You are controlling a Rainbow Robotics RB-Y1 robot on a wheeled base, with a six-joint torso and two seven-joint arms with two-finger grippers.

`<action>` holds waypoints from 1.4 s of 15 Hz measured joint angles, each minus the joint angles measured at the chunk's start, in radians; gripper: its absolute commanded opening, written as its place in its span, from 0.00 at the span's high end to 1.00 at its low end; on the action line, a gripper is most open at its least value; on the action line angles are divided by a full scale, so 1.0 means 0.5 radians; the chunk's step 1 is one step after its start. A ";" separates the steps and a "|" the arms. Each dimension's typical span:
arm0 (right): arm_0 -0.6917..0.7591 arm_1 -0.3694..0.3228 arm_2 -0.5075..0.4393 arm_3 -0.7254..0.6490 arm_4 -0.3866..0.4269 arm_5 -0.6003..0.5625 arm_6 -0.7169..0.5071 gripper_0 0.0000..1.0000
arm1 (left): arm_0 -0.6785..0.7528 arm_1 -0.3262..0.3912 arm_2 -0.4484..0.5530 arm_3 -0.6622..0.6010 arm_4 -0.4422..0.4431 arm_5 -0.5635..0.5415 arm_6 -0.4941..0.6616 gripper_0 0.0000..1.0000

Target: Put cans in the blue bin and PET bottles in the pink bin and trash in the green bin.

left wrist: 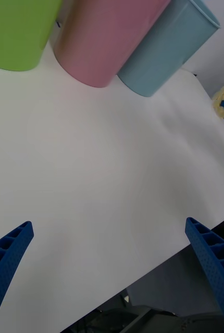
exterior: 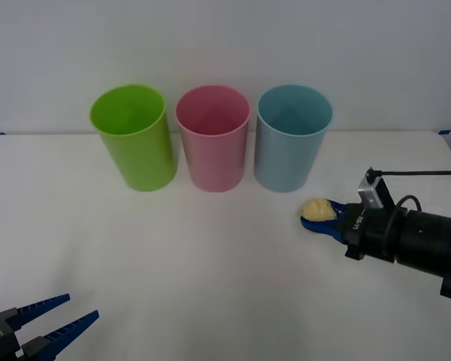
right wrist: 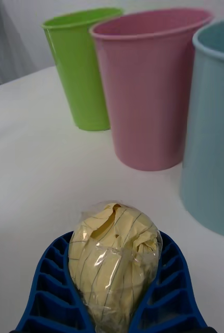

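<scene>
Three tall bins stand in a row at the back of the white table: the green bin (exterior: 133, 137) on the left, the pink bin (exterior: 213, 137) in the middle, the blue bin (exterior: 292, 136) on the right. My right gripper (exterior: 313, 216) is shut on the trash (exterior: 318, 208), a pale yellow wrinkly ball, just in front of the blue bin and to its right. In the right wrist view the trash (right wrist: 113, 260) sits squeezed between the blue fingers (right wrist: 169, 296), with the green bin (right wrist: 83, 67), pink bin (right wrist: 146, 88) and blue bin (right wrist: 216, 130) beyond. My left gripper (exterior: 60, 316) hovers open above the table's near left corner.
The white table (exterior: 195, 256) is bare between the bins and its near edge. A white wall rises right behind the bins. In the left wrist view the table's edge (left wrist: 159, 260) runs close beyond my open left fingers (left wrist: 216, 265).
</scene>
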 measured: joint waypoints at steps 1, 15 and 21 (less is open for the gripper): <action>0.001 0.000 -0.084 -0.020 -0.109 -0.085 0.010 1.00 | 0.000 0.000 0.000 0.000 0.000 0.000 0.000 0.00; -0.347 0.000 -0.091 -0.411 -0.636 0.043 -0.380 1.00 | 0.000 0.000 0.000 0.000 0.000 0.000 0.000 0.00; -0.781 0.001 0.373 -0.355 -0.270 0.580 -0.807 1.00 | 0.000 0.000 0.000 0.000 0.000 0.000 0.000 0.00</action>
